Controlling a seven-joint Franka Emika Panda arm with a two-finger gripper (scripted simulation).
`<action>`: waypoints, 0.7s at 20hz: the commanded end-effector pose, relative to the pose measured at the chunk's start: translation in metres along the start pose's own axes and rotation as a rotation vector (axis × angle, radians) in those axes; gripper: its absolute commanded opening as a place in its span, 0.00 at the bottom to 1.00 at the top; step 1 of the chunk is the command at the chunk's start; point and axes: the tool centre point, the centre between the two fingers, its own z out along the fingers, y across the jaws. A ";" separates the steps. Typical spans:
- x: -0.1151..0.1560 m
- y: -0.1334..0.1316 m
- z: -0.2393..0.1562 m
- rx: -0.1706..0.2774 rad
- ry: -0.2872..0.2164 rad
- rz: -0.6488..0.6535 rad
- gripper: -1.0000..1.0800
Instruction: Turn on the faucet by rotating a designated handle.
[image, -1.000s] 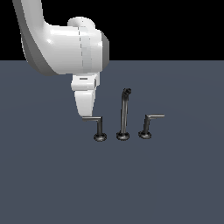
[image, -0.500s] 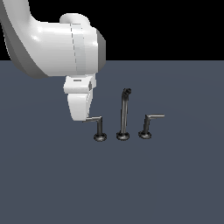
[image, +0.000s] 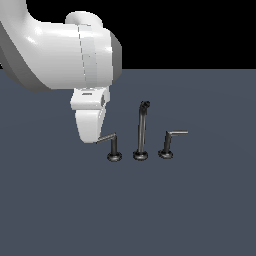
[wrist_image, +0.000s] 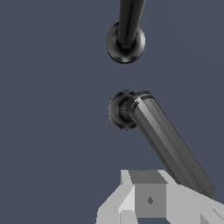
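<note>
Gripper (image: 91, 135): you see it at the handle's bar end; whether its jaws are apart cannot be told.
Handle (image: 113, 144): upright stem, beside the faucet (image: 142, 131) spout.

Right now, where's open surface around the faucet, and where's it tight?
Free: the wide dark surface in front of the three bases, and the stretch at the exterior view's right past the leaning handle. Crowded: the row itself, spout between both levers, with the gripper at the bar end of the handle.
</note>
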 end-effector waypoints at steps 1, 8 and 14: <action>0.003 0.015 0.000 -0.013 0.005 0.000 0.00; 0.006 0.036 -0.001 -0.017 0.006 -0.004 0.00; 0.019 0.040 -0.001 -0.013 0.003 -0.007 0.00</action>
